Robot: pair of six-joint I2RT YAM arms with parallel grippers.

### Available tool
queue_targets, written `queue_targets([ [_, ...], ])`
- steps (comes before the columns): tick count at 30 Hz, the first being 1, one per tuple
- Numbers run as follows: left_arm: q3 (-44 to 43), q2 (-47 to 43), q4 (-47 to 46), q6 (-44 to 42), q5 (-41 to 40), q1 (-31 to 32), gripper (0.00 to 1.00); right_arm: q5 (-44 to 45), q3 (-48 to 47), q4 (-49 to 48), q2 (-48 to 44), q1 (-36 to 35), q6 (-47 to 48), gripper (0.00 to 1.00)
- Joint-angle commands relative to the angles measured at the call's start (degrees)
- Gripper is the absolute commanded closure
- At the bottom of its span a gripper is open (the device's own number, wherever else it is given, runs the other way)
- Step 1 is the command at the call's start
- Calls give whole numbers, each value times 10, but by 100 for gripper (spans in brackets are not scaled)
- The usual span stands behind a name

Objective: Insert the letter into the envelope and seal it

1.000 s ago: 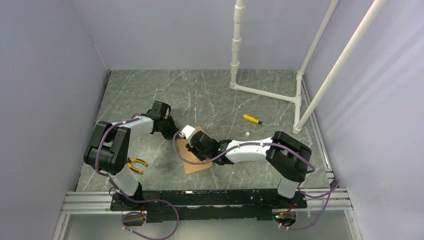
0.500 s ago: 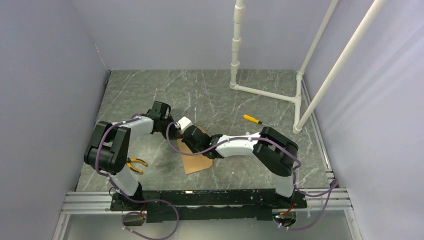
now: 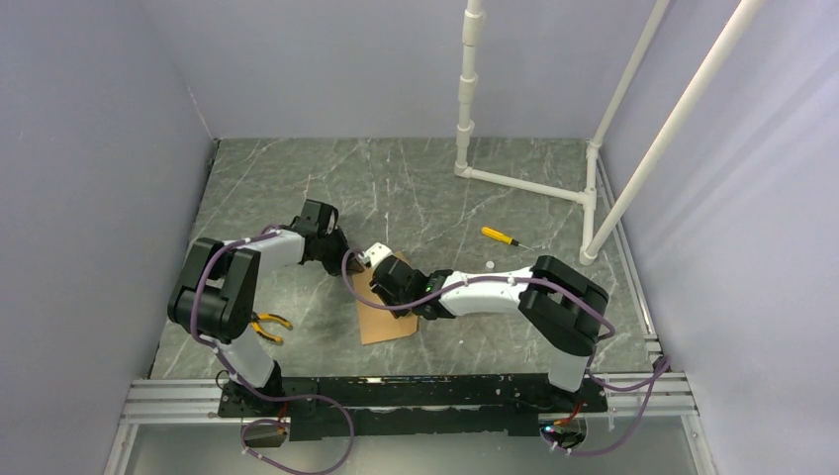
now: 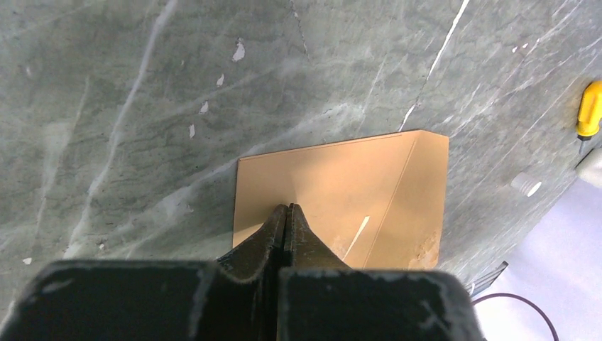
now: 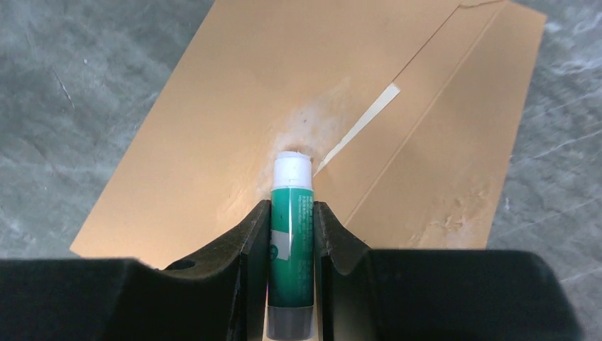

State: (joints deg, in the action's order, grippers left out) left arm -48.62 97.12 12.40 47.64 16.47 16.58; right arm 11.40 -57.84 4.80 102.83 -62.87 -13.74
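Our left claw [image 4: 285,210] is pinched fully shut, its tip pressing on the envelope [image 4: 341,185], which lies flat on the surface [image 4: 128,106], so the paper cannot slide. Our right claw [image 5: 292,207] clamps a green glue stick [image 5: 291,241], whose white tip touches the envelope beside a diagonal seam. Pale smears there suggest adhesive for sealing. We see no separate letter. It is probably inside already, though we cannot confirm that.
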Motion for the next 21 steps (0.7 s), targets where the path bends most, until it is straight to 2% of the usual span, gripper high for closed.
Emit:
queue_targets([
  [1, 33, 58, 39, -27, -81, 4, 98, -32, 6, 45, -10, -7, -17, 100],
  [7, 32, 57, 40, -26, -82, 4, 98, 12, -46, 46, 38, -1, -6, 100],
  [12, 33, 51, 41, -28, -74, 4, 98, 16, -69, 78, 16, 8, -24, 100],
  [16, 38, 26, 16, -33, -41, 4, 97, 2, -52, 73, -46, 18, -33, 100],
  [21, 26, -29, 7, -39, 11, 4, 87, -87, 14, -1, -144, 40, -12, 100],
])
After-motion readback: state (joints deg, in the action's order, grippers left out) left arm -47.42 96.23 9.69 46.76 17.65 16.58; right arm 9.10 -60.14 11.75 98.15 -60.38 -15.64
